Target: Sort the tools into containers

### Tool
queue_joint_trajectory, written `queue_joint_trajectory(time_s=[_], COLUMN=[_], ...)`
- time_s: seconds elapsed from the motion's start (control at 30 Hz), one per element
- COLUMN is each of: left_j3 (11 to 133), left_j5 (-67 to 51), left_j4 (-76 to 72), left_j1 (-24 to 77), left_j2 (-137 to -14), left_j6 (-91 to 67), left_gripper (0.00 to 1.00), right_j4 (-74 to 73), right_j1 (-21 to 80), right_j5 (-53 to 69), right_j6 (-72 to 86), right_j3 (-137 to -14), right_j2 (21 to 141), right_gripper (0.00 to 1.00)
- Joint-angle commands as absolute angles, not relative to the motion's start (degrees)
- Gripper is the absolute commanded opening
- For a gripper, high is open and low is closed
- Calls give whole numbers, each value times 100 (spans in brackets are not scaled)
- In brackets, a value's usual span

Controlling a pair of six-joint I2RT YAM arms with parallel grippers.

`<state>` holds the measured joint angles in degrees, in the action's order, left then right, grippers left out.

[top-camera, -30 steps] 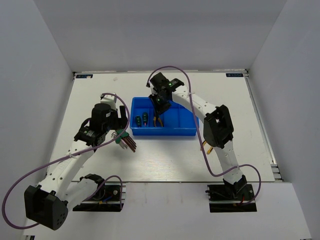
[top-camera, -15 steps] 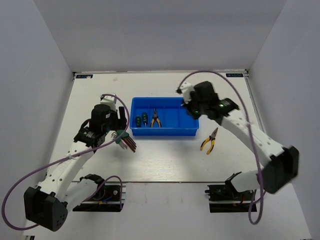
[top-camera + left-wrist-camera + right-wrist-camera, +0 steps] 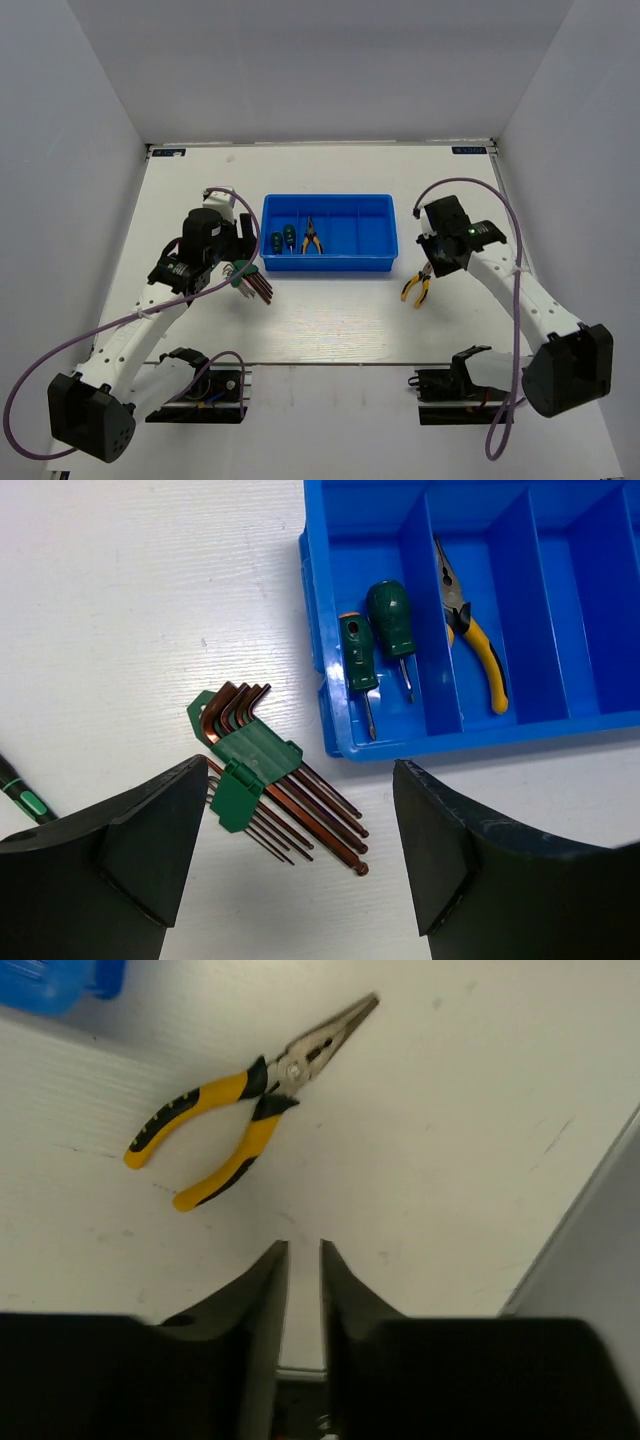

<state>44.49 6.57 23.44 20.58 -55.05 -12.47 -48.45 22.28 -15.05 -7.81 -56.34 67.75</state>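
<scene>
The blue tray holds two green-handled screwdrivers in one compartment and yellow-and-black pliers in the one beside it. The hex keys lie fanned on the table left of the tray. My left gripper hovers open well above them. A second pair of pliers lies on the table right of the tray. My right gripper hangs over the table close by them, jaws a narrow gap apart and holding nothing.
The tray's right compartments hold nothing. A thin black-and-green thing shows at the left edge of the left wrist view. The table's right edge and wall are close to my right gripper.
My right arm left the pliers in the tray and swung right and toward the near side, over the pliers on the table. Its jaws closed, then parted slightly. The left arm stayed put.
</scene>
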Motion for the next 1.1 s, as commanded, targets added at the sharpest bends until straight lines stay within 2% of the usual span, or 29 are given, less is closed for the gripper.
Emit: queue_joint_trajectory(time_s=[0.0, 0.17, 0.3, 0.6, 0.87, 0.93, 1.0, 1.03, 1.07], left_j3=[4430, 4430, 4430, 4430, 4430, 4430, 4430, 4430, 4430], left_j5=[536, 536, 536, 536, 536, 536, 536, 536, 597], left_j4=[2232, 2232, 2232, 2232, 2232, 2232, 2232, 2232, 2232], left_j1=[2048, 2048, 2048, 2048, 2048, 2048, 2048, 2048, 2048], left_j2=[-5370, -5370, -5370, -5370, -5370, -5370, -5370, -5370, -5370], left_j6=[-1204, -1204, -1204, -1204, -1204, -1204, -1204, -1204, -1204], left_gripper=[85, 85, 85, 85, 85, 85, 85, 85, 85], right_j4=[-5616, -5476, -5160, -4291, -3746, -3578, -3525, -3542, -3559], right_j1=[1874, 1574, 1310, 1160, 1151, 1125, 1125, 1125, 1116], right_j5=[-1085, 139, 737, 378, -202, -185, -167, -210, -263], right_j6=[-44, 360, 448, 667, 852, 914, 923, 940, 940], right_j3=[-5581, -5607, -5695, -5327, -5020, -4914, -4913, -4948, -4974], right_j2=[7117, 7874, 8367, 8903, 9229, 9263, 9386, 9422, 9448], right_gripper=[35, 47, 47, 48, 43, 38, 20, 7, 5])
